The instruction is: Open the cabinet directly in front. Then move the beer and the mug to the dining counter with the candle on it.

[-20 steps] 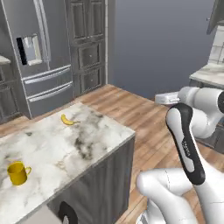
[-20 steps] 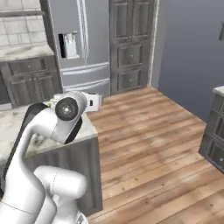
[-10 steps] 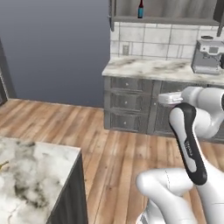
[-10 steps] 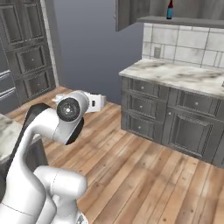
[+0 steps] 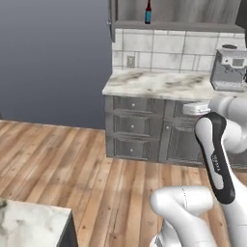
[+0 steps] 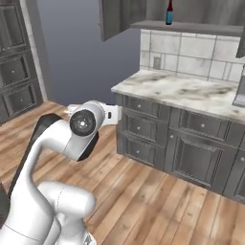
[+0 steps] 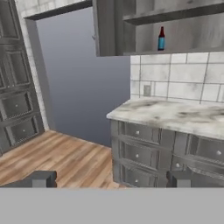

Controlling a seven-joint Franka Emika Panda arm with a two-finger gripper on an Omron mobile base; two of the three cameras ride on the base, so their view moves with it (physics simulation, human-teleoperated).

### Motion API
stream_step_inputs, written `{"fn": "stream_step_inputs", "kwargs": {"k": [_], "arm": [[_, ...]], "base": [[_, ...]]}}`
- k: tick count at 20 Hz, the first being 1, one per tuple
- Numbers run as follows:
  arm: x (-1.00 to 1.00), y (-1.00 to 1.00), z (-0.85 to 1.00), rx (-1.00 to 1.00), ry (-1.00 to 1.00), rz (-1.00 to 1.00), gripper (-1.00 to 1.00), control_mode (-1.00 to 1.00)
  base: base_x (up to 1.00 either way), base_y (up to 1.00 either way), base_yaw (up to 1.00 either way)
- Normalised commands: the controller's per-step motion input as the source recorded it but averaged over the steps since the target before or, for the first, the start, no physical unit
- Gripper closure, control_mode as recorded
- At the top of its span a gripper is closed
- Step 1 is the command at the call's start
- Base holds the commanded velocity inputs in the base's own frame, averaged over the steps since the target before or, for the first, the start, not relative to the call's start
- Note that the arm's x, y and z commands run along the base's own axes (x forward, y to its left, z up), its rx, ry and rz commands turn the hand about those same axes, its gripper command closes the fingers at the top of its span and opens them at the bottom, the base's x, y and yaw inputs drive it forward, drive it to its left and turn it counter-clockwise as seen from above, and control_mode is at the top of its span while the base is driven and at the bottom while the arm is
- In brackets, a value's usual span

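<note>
The cabinet [image 5: 193, 10] [image 7: 183, 33] hangs open above the tiled wall, its left door [image 6: 117, 19] swung out. On its lower shelf stands the beer [image 5: 147, 12] [image 6: 169, 13] [image 7: 161, 38], upright near the left end. My gripper [image 7: 109, 179] is open with nothing between its fingertips [image 7: 41, 178]. It hangs at about drawer height, well short of the cabinet and far below the bottle. The base views show the hand [image 5: 195, 108] [image 6: 115, 114] held level out in front of the arm. A corner of the dining counter [image 5: 29, 229] lies at the lower left. The mug and the candle are out of view.
Below the cabinet runs a marble worktop [image 5: 159, 84] on grey drawers [image 5: 132, 125], with a coffee machine [image 5: 230, 70] at its right end. Wooden floor [image 5: 62, 159] lies between me and the drawers. Tall dark cabinets [image 7: 17, 87] stand at the left.
The whole picture has swung from the fridge and dining counter round to the wall cabinet, so the base has turned. The gripper has stayed open and empty.
</note>
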Motion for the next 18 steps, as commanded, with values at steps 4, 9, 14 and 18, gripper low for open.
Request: {"fn": "stream_step_inputs", "kwargs": {"k": [4, 9, 14, 18], "arm": [[0.0, 0.0, 0.0, 0.0, 0.0, 0.0, -1.0, 1.0], [0.0, 0.0, 0.0, 0.0, 0.0, 0.0, -1.0, 1.0], [0.0, 0.0, 0.0, 0.0, 0.0, 0.0, -1.0, 1.0], [0.0, 0.0, 0.0, 0.0, 0.0, 0.0, -1.0, 1.0]], "base": [[1.0, 0.23, -0.1], [1.0, 0.58, -0.3], [0.96, 0.57, -0.43], [0.99, 0.15, -0.3]]}}
